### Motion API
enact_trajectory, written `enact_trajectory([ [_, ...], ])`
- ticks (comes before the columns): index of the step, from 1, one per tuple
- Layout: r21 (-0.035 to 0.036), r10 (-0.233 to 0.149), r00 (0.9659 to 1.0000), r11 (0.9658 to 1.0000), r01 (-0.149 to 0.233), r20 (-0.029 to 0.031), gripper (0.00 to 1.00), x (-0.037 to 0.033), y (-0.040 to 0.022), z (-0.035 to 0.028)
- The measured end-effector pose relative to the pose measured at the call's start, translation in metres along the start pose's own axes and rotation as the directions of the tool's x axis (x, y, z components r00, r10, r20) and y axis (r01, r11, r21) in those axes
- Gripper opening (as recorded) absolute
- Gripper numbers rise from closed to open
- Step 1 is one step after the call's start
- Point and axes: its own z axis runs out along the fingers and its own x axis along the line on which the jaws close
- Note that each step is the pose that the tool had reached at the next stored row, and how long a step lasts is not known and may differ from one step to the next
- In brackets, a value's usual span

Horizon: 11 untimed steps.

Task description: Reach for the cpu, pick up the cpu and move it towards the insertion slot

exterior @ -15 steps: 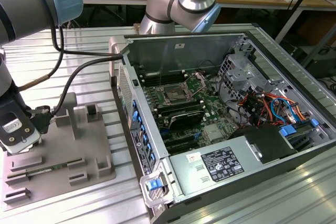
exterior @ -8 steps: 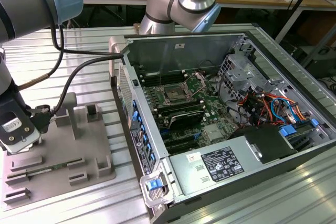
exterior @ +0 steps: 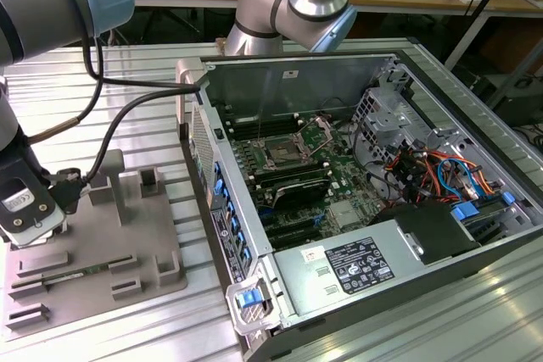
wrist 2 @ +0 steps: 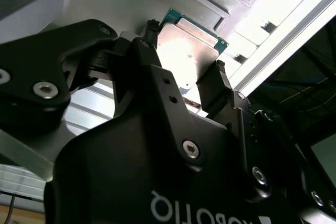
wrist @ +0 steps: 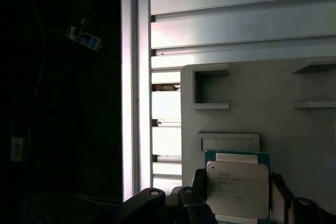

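The cpu (wrist: 237,187), a flat square chip with a silvery top and a green rim, sits between my gripper's (wrist: 237,182) two dark fingers, which press on its opposite edges. The second wrist view shows the cpu (wrist 2: 190,43) the same way, with a finger (wrist 2: 219,74) tight against one side. It is at or just above the grey fixture plate (exterior: 144,243); I cannot tell which. In the exterior view my gripper (exterior: 30,231) is low over that plate at the far left. The insertion slot (exterior: 280,155), a steel-framed socket, lies in the open computer case well to the right.
The case's upright metal wall (exterior: 288,82) and side panel (exterior: 216,201) stand between the plate and the socket. Raised grey blocks (exterior: 151,182) stick up from the plate. Black cables (exterior: 110,150) hang from the arm above it. The slatted aluminium table (exterior: 144,99) ends close to the plate.
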Motion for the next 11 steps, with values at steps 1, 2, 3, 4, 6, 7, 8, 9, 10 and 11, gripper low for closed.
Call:
enact_trajectory([
  [1,0.0001,0.000,1.0000,1.0000,0.000,0.0000,0.55,-0.0003,0.0000,-0.0001],
  [2,0.0001,0.000,1.0000,1.0000,0.000,-0.0001,0.55,-0.0005,0.0000,-0.0001],
  [3,0.0001,0.000,1.0000,1.0000,0.000,-0.0001,0.55,-0.0005,0.0000,-0.0002],
  [4,0.0000,0.000,1.0000,1.0000,0.000,0.0001,0.55,-0.0005,0.0000,-0.0002],
  [6,0.0000,0.000,1.0000,1.0000,0.000,0.0001,0.55,-0.0005,0.0000,-0.0006],
  [7,0.0001,0.000,1.0000,1.0000,0.000,-0.0001,0.55,-0.0005,0.0000,-0.0010],
  [8,0.0000,0.000,1.0000,1.0000,0.000,0.0001,0.55,-0.0005,0.0000,-0.0012],
  [9,0.0000,0.000,1.0000,1.0000,0.000,0.0001,0.55,-0.0005,0.0000,-0.0014],
  [10,0.0000,0.000,1.0000,1.0000,0.000,0.0000,0.55,-0.0005,0.0001,-0.0017],
  [11,0.0001,0.000,1.0000,1.0000,0.000,-0.0001,0.55,-0.0005,0.0001,-0.0021],
])
